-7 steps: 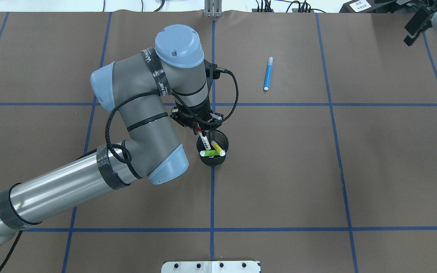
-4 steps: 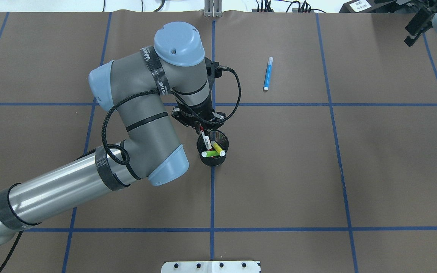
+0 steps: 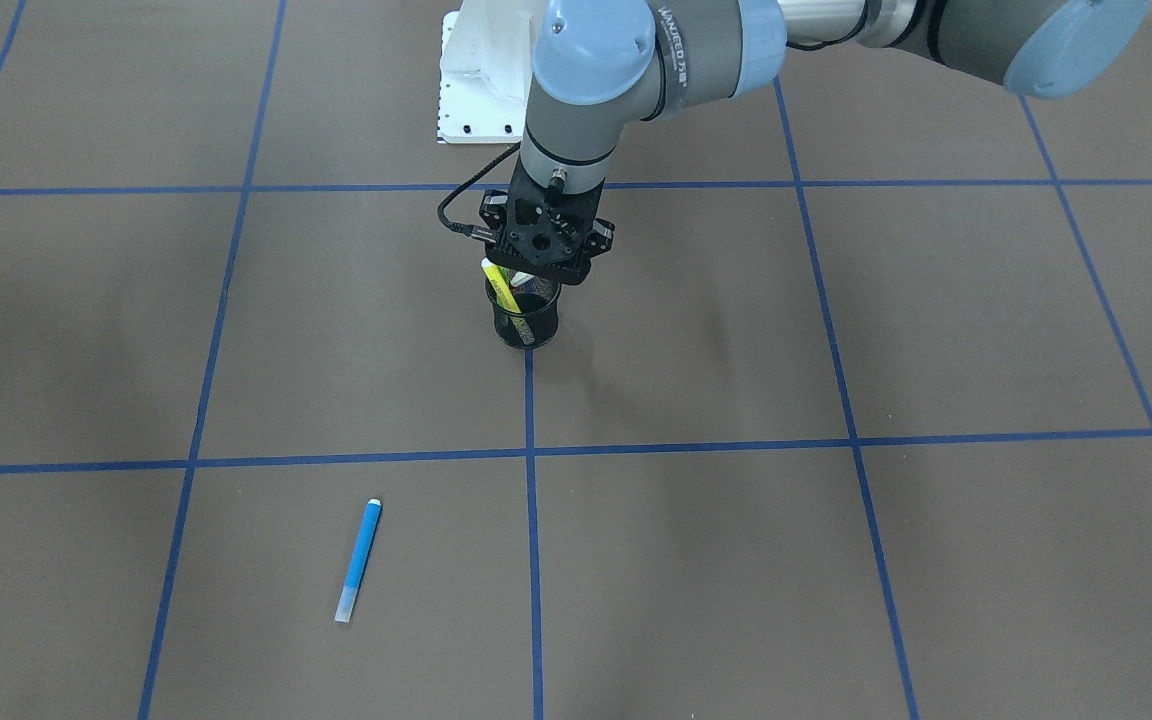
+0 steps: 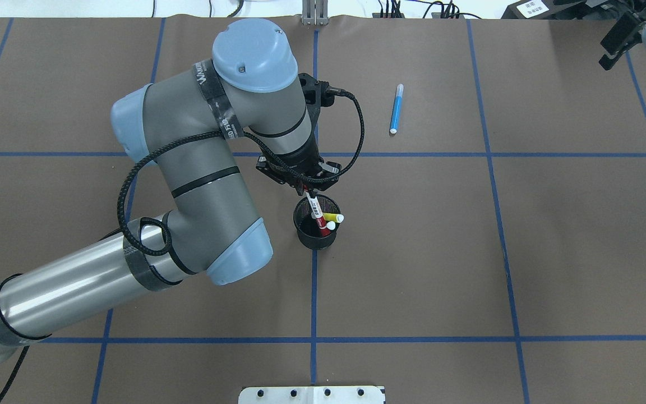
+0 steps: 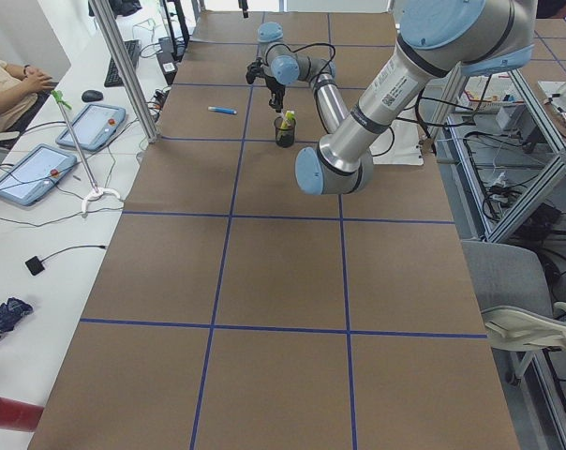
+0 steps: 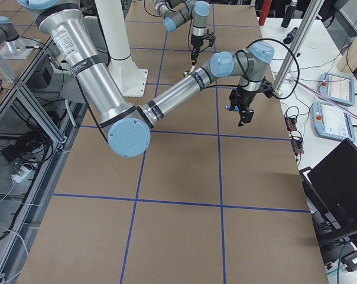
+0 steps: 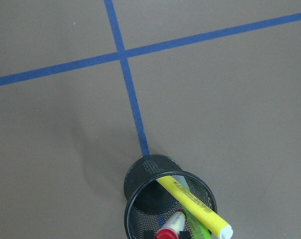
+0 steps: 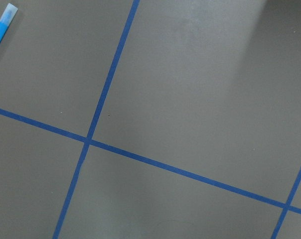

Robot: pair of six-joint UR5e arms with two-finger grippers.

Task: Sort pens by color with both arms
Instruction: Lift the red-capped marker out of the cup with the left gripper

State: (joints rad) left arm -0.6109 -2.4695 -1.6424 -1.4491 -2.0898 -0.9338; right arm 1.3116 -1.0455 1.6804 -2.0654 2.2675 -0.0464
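The white-barrelled marker pen with red ends [image 4: 314, 209] is pinched near its upper end by the black two-fingered left gripper [image 4: 307, 192]. It hangs tilted, with its lower red end over the mouth of the black wire-mesh cup [image 4: 315, 241]. I cannot tell whether that end has cleared the rim.

Inside the cup, the yellow marker pen [image 4: 332, 217] leans against the wall with its pale cap up. In the left wrist view, the light green marker pen [image 7: 196, 226] lies just beside it. The blue marker pen with pale ends [image 4: 396, 108] lies flat on the brown table covering [image 4: 469, 252], well apart from the cup, in the far square on the right arm's side.

The right gripper [image 4: 613, 40] hangs high over the far right corner, well away from everything. Its fingers are spread.

I judge the sort to be early. One pen is laid out, one is in hand, and two wait in the cup. What I have left is to set the red one down in its own place, then pull out the yellow and the green.
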